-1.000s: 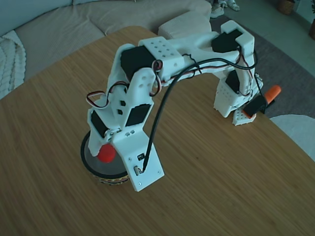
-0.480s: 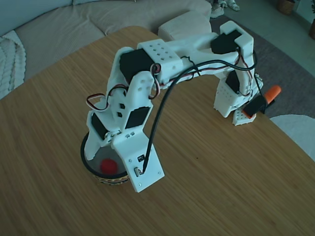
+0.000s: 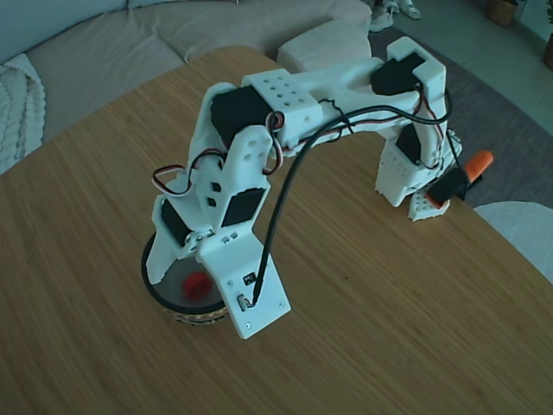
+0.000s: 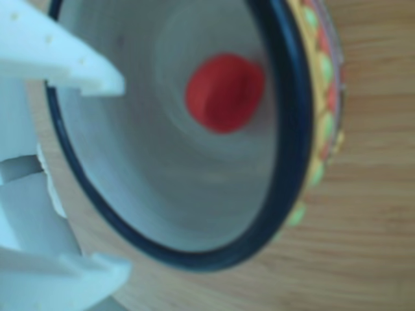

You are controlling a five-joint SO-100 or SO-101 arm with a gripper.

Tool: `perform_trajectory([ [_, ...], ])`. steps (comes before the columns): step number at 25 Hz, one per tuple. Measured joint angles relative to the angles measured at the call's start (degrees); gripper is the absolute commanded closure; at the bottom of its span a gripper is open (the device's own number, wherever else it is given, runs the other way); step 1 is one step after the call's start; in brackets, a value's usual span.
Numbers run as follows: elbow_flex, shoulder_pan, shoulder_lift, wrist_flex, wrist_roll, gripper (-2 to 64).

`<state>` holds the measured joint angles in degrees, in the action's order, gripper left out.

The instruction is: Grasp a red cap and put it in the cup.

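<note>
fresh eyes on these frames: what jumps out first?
The red cap lies on the pale bottom of the cup, bright against the grey-white inside. In the fixed view the white arm arches across the wooden table and ends right over the cup at the near left. In the other view the gripper hangs at the cup's mouth with its white fingers apart and empty.

a bright red is shown by the red cap (image 4: 224, 92). the cup (image 4: 285, 123) is rimmed in black, pale grey inside, patterned yellow, green and red outside. the gripper (image 4: 97, 172) is white.
</note>
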<state>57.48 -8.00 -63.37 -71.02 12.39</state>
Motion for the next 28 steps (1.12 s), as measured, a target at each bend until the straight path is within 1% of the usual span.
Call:
perform_trajectory([
  [5, 4.39, 0.0, -9.76, -0.18, 0.0, 31.4],
  [12, 11.87, -0.18, -26.98, -3.69, 0.0, 31.4],
  [21, 21.97, -0.35, -50.27, -3.78, 0.0, 31.4],
  [28, 32.96, 0.18, -66.53, -3.78, 0.18, 31.4],
])
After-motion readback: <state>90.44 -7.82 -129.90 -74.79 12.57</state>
